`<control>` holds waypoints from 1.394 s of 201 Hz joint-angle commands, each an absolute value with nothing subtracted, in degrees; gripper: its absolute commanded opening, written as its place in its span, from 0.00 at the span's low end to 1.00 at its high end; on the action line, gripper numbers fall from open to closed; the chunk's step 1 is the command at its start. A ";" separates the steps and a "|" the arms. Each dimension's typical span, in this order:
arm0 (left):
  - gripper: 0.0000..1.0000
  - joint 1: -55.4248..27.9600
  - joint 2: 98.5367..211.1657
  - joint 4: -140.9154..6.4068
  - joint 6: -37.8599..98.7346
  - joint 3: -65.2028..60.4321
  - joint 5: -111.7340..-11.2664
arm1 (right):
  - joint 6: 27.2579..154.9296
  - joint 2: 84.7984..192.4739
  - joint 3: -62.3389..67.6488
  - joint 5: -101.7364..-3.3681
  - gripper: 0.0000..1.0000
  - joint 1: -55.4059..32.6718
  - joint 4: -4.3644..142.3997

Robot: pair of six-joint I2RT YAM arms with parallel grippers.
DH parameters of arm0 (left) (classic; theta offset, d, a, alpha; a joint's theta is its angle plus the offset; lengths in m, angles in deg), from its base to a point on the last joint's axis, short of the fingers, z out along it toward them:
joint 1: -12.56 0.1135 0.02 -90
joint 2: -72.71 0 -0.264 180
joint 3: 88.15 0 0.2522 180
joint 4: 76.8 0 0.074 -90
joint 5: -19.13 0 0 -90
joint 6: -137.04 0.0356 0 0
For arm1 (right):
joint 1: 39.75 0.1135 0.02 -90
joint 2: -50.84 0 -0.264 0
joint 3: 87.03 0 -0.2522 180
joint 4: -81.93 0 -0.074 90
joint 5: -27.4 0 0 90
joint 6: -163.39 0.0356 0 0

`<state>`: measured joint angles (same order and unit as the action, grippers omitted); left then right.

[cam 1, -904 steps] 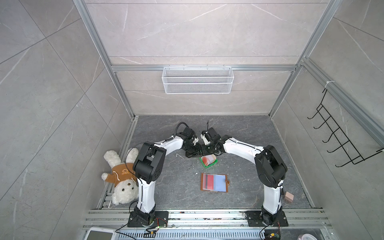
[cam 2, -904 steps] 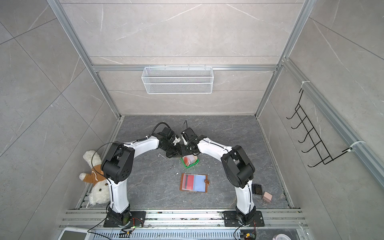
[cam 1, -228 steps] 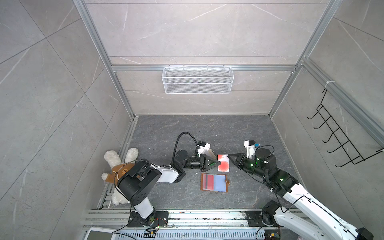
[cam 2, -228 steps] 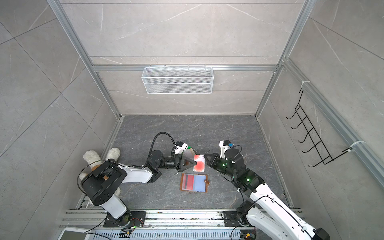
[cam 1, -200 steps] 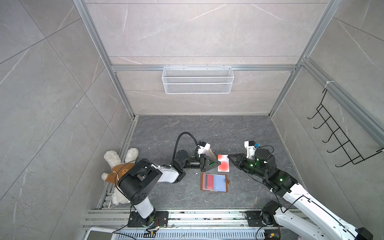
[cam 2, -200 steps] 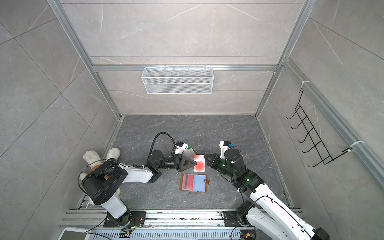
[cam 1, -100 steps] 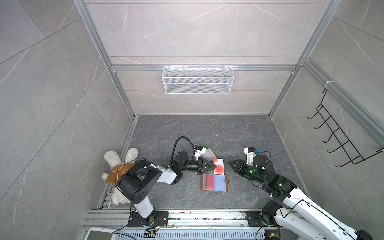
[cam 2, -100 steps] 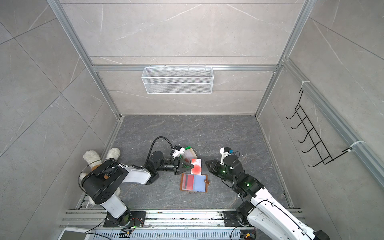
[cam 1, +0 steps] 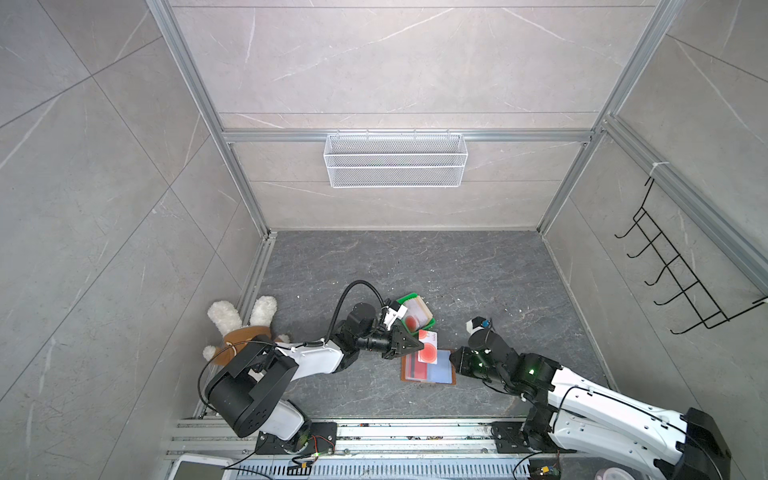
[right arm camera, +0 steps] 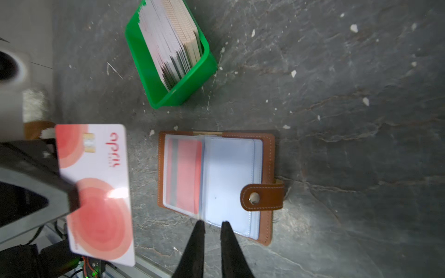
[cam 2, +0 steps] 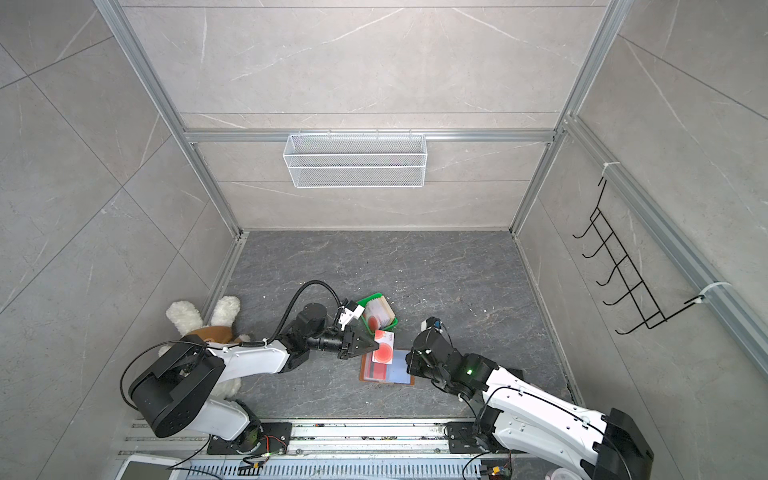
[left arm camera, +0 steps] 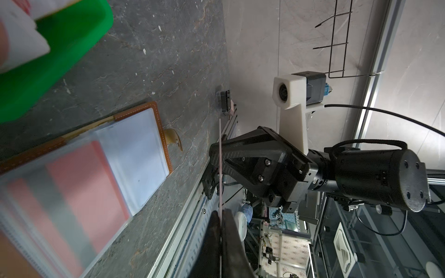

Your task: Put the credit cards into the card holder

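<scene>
The credit card (cam 1: 428,349) pinched in my left jaws has come down from 12 o'clock onto the open card holder (cam 1: 440,372), ready for sleeving, with my right jaws slightly spread at its 3 o'clock edge; one red card (right arm camera: 184,175) is already sleeved, and the stack (right arm camera: 168,41) waits in the green tray (right arm camera: 192,79) at 11 o'clock.

The left gripper (left arm camera: 220,213) pinches a thin card (left arm camera: 220,154), seen edge-on. The open card holder (left arm camera: 144,144) lies on the grey floor (left arm camera: 168,60), with a red card (left arm camera: 79,183) sleeved inside. A green tray (left arm camera: 48,72) sits near it. The right gripper (left arm camera: 212,171) faces the camera.
</scene>
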<state>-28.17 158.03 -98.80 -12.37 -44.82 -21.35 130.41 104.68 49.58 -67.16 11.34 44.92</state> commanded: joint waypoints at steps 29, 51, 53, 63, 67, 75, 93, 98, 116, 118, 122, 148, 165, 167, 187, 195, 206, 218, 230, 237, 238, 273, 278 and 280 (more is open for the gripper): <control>0.02 -27.87 158.14 -94.40 -6.87 -44.88 -23.12 | 132.17 110.25 52.40 -68.93 0.14 12.63 44.77; 0.02 -27.89 158.53 -92.83 -5.86 -44.80 -24.15 | 132.37 111.23 53.06 -69.02 0.13 12.63 44.71; 0.02 -27.90 158.57 -92.54 -5.67 -44.75 -24.26 | 132.37 111.29 53.09 -69.02 0.13 12.63 44.70; 0.02 -28.01 158.72 -90.76 -4.77 -44.37 -25.05 | 132.40 112.08 53.23 -69.00 0.13 12.63 44.70; 0.02 -28.09 158.75 -90.10 -4.38 -44.27 -25.39 | 132.45 112.35 53.35 -69.11 0.13 12.59 44.77; 0.02 -28.31 158.49 -88.82 -3.57 -44.11 -26.65 | 132.53 112.91 53.64 -69.11 0.13 12.61 45.15; 0.02 -29.26 157.88 -84.59 -0.79 -43.27 -29.63 | 132.79 114.34 54.38 -68.08 0.13 12.63 47.38; 0.02 -29.47 157.88 -83.76 -0.36 -42.96 -30.25 | 132.89 114.61 54.51 -67.97 0.13 12.63 47.97; 0.02 -30.34 158.78 -82.45 0.20 -42.23 -31.47 | 132.97 115.84 54.85 -67.54 0.13 12.63 49.49; 0.02 -30.45 158.83 -82.46 0.24 -42.16 -31.60 | 132.98 116.02 54.79 -67.53 0.13 12.63 49.59; 0.01 -30.70 159.01 -82.48 0.40 -42.02 -31.79 | 132.98 116.27 54.69 -67.60 0.13 12.63 49.62; 0.00 -31.64 159.95 -82.80 0.64 -41.43 -32.31 | 133.24 117.54 54.99 -68.05 0.12 12.55 50.33; 0.00 -31.87 159.50 -82.64 1.03 -41.50 -33.41 | 133.51 117.64 55.48 -68.26 0.11 12.44 50.79; 0.00 -31.88 159.44 -82.61 1.04 -41.51 -33.56 | 133.51 117.66 55.48 -68.30 0.11 12.50 50.77; 0.00 -31.91 159.11 -82.32 1.43 -41.56 -33.88 | 133.43 117.73 55.69 -68.45 0.10 12.37 50.90; 0.00 -31.92 159.10 -82.60 1.34 -41.68 -33.87 | 133.15 117.81 55.74 -68.54 0.10 12.37 51.02; 0.00 -31.92 159.20 -82.65 1.27 -41.67 -33.83 | 132.85 117.99 55.70 -68.58 0.10 12.28 51.16; 0.00 -31.85 159.53 -82.56 1.10 -41.58 -33.87 | 132.55 118.31 55.57 -68.58 0.09 12.28 51.33; 0.00 -31.89 159.88 -82.84 0.85 -41.77 -34.09 | 132.29 118.64 55.54 -68.41 0.09 12.20 51.72; 0.00 -31.96 159.96 -83.26 0.58 -41.91 -34.21 | 132.20 118.84 55.56 -68.41 0.09 12.19 51.98; 0.00 -31.98 159.97 -83.34 0.52 -41.93 -34.22 | 132.20 118.85 55.56 -68.41 0.09 12.19 51.99; 0.00 -32.00 161.46 -83.31 -1.70 -41.77 -35.69 | 132.02 119.38 55.39 -68.32 0.08 12.19 52.35; 0.00 -31.99 161.63 -83.10 -1.90 -41.71 -36.05 | 132.02 119.34 55.47 -68.32 0.08 12.20 52.35; 0.00 -32.00 161.69 -83.01 -1.93 -41.69 -36.17 | 132.02 119.34 55.47 -68.32 0.08 12.19 52.35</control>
<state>-31.82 160.76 -82.48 -1.01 -43.01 -34.45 132.33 118.43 54.59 -67.60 12.37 52.57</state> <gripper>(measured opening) 0.044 0.081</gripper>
